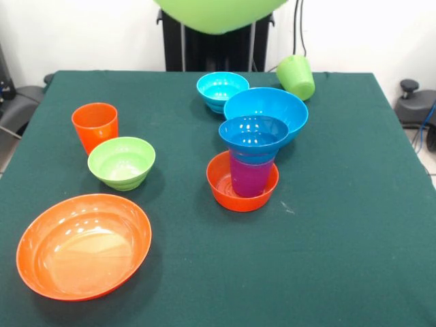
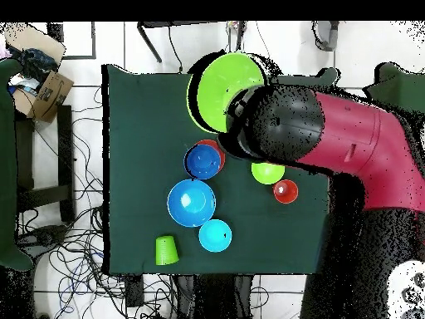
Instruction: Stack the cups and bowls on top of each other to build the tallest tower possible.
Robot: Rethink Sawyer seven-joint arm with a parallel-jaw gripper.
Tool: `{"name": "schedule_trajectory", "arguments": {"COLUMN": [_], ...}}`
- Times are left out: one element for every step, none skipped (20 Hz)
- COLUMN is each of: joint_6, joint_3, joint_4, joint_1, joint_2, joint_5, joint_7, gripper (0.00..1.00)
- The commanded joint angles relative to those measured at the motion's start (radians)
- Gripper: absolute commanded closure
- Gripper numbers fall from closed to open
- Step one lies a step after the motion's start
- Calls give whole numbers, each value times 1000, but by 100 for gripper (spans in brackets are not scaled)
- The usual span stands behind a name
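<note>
A large lime green bowl [image 1: 218,13] hangs in the air at the top edge of the front view. In the overhead view this bowl [image 2: 220,87] sits at the end of my red arm [image 2: 349,149]. My gripper [image 2: 242,112] holds its rim, mostly hidden under the black wrist. The tower stands mid-table: a small orange bowl [image 1: 231,191], a purple cup [image 1: 249,177] in it, and a dark blue bowl [image 1: 253,135] on top. An orange cup [image 1: 95,126], a small lime bowl [image 1: 122,162] and a large orange bowl [image 1: 83,245] stand at the left.
A large blue bowl [image 1: 272,109] stands just behind the tower. A small light blue bowl [image 1: 222,90] is behind that. A lime green cup [image 1: 296,76] lies on its side at the far right. The green tablecloth [image 1: 354,225] covers the table.
</note>
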Motion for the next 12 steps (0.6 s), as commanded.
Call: {"name": "schedule_trajectory", "arguments": {"joint_6": [-74,-74,-71,-65,-57,-51,-49,-50,-52,-59,-67,-76], "joint_3": [118,123,127,131,138,145,151,157,162,166,169,172], "joint_4": [134,134,135,134,137,139,142,144,147,149,152,153], "joint_1": [-27,-31,-35,-38,-43,-48,-51,-54,-56,-58,-59,-59], "joint_2": [75,77,77,77,78,78,80,82,84,89,95,103], "joint_5": [-104,-109,-113,-115,-112,-109,-109,-110,-112,-116,-123,-129], "joint_7": [-290,-288,-286,-285,-286,-286,-284,-281,-278,-272,-265,-258], "gripper": [100,100,100,100,100,100,100,100,100,100,100,100]}}
